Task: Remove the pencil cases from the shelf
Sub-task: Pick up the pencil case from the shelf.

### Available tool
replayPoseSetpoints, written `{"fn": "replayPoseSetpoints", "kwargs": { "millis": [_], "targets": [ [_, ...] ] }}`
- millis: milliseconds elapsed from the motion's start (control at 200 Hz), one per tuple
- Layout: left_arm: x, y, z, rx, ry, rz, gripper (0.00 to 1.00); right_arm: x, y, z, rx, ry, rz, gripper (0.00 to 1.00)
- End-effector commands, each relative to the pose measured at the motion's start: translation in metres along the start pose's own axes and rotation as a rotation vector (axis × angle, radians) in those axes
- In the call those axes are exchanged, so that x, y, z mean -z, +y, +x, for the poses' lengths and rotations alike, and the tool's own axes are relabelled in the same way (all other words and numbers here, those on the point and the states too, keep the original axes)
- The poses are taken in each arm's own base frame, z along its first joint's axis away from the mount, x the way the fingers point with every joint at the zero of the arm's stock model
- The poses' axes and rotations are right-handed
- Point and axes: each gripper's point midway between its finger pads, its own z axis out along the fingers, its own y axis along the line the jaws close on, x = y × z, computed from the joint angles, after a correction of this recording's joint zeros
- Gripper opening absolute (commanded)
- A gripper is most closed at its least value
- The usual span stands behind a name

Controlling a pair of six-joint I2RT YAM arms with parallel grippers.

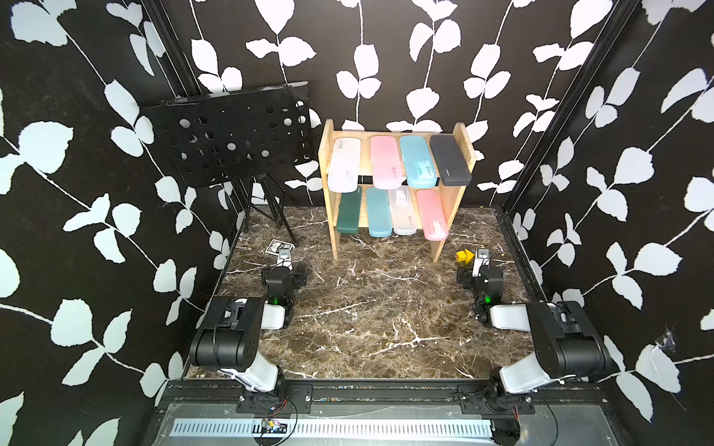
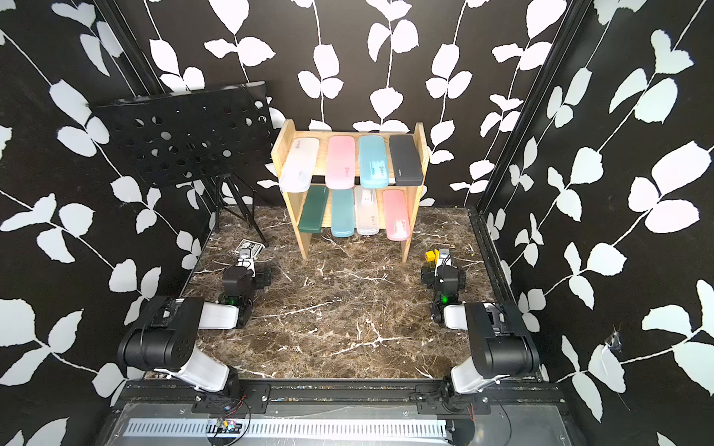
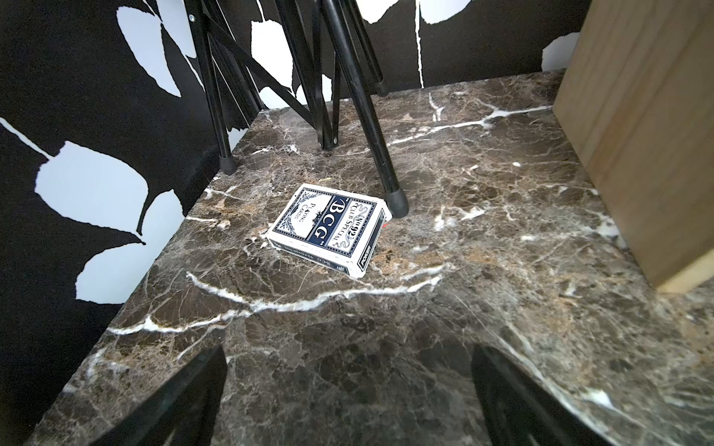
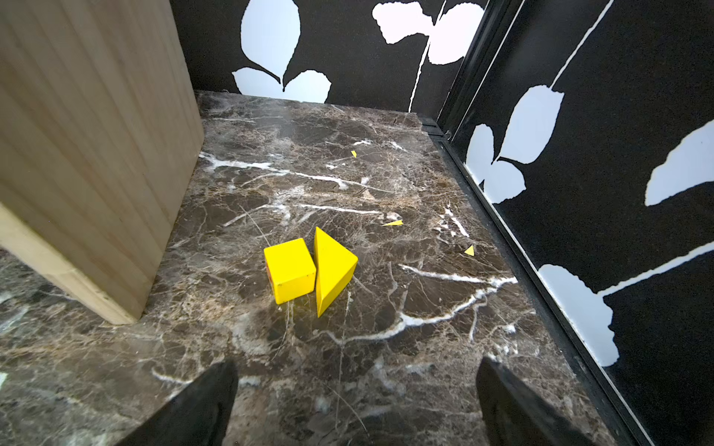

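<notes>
The bamboo shelf (image 1: 448,216) (image 2: 412,216) stands at the back of the marble table, with several pencil cases lying on each of its two tiers. On the upper tier lie a white (image 1: 345,165), a pink (image 1: 385,162), a light blue (image 1: 416,161) and a dark grey case (image 1: 449,159). The lower tier holds a dark green (image 1: 349,211), a teal (image 1: 378,212), a frosted white (image 1: 402,210) and a pink case (image 1: 432,214). My left gripper (image 3: 349,359) and right gripper (image 4: 355,365) hover low over the table in front of the shelf's legs. Both are open and hold nothing.
A black perforated music stand (image 1: 232,135) stands back left, its tripod legs (image 3: 371,116) just beyond a playing-card box (image 3: 328,228). A yellow cube (image 4: 289,270) and a yellow wedge (image 4: 334,266) lie ahead of the right gripper, beside the shelf's side panel (image 4: 96,135). Patterned walls close in both sides.
</notes>
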Motion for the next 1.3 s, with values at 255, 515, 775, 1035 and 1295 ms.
{"fn": "replayPoseSetpoints", "kwargs": {
  "millis": [255,515,775,1035,1295],
  "targets": [
    [-0.001,0.002,-0.010,0.000,-0.022,-0.001,0.99,0.001,-0.002,-0.003,-0.002,-0.021,-0.004,0.99],
    [0.000,0.001,-0.009,0.000,-0.021,0.002,0.99,-0.001,-0.004,-0.003,-0.014,-0.013,-0.006,0.99],
    [0.019,0.015,-0.060,0.064,0.056,-0.016,0.99,0.029,-0.028,-0.039,-0.032,0.044,0.109,0.99],
    [0.087,-0.076,-0.135,0.683,0.069,0.658,0.99,0.110,-0.035,-0.088,-0.075,0.111,0.173,0.99],
    [0.123,-0.140,-0.183,0.971,0.159,0.994,0.99,0.137,-0.024,-0.103,-0.159,0.206,0.080,0.99]
  ]
}}
